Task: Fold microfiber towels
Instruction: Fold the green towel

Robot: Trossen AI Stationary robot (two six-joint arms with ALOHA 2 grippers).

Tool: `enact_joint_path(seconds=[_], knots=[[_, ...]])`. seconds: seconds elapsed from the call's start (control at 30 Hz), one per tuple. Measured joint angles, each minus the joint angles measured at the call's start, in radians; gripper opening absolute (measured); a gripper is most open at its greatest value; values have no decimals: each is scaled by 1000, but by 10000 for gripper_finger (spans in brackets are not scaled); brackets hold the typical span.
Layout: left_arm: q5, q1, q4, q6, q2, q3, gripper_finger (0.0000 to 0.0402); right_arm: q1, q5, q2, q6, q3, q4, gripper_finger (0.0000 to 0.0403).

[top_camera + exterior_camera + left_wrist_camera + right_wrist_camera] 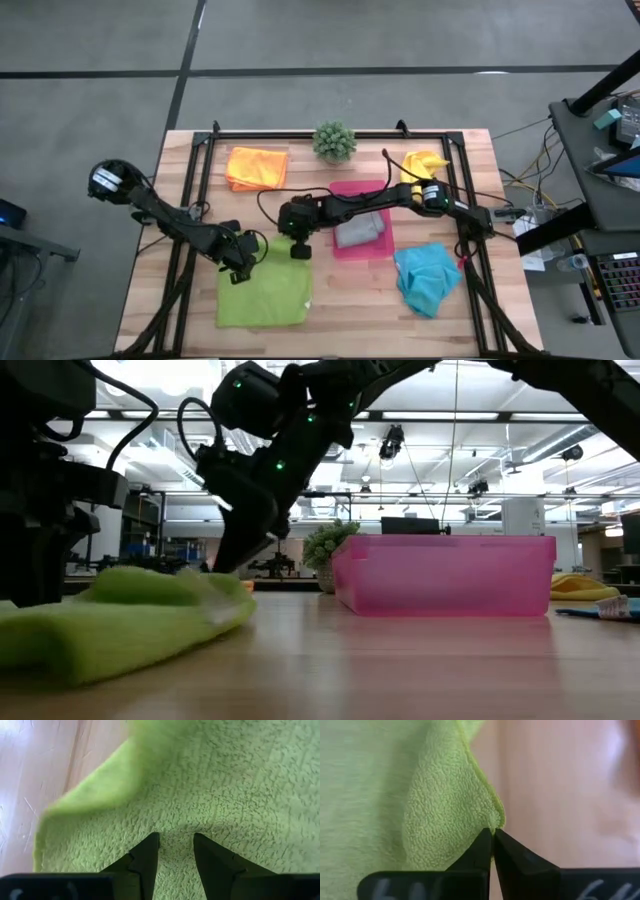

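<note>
Soft, light, limp lime green towel (265,290), lying on the table (350,300) directly under both grippers. Right gripper (492,836) pinched tight on a far corner; left gripper (176,847) parted, fingertips pressing the pile near the opposite corner. Likely to sag and drape; best gripped at corners.

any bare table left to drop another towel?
Yes: bare wood left of the orange towel, and at the near edge between the lime green towel and turquoise towel. Crowded mid-table: both grippers on the lime one beside the pink tray.
</note>
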Motion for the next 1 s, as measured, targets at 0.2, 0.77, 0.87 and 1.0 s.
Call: enact_joint_path(seconds=[0.2,0.77,0.87,1.0], knots=[[-29,0,-13,-35,0,0,113,-5,146,-13,1,0,-54,9],[-234,37,-179,-34,0,37,113,-11,272,-31,19,0,-93,38],[-235,40,-213,-16,-6,72,113,-11,272,-56,19,1,-110,59],[-238,39,-237,-6,-14,111,113,-11,272,-82,20,1,-158,76]])
